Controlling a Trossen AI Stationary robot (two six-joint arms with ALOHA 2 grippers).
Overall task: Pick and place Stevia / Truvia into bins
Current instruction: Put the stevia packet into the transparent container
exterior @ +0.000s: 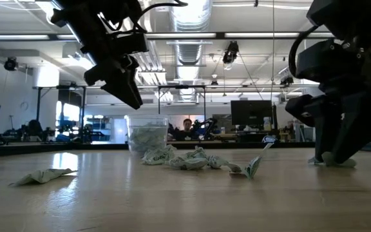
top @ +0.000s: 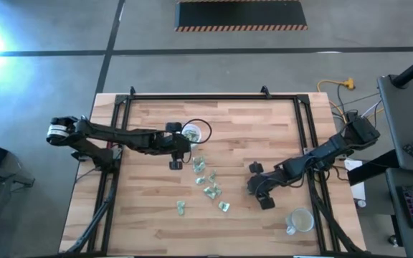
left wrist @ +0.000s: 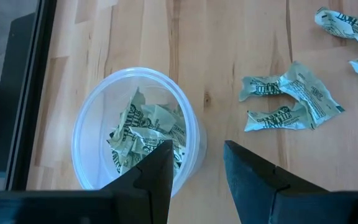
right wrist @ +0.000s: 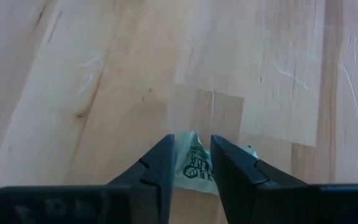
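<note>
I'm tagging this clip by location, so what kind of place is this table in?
Probably an open-plan lab or workshop: exposed ceiling ducts, monitors on desks behind the table, and hazard-striped floor marking.

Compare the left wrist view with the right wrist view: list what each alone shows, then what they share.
Only the left wrist view: a bin holding crumpled sachets, loose sachets on the table beside it, and the left hand, open and empty, at the bin's rim. Only the right wrist view: the right hand down at the table with one sachet between its fingers. Both: the wooden table.
</note>
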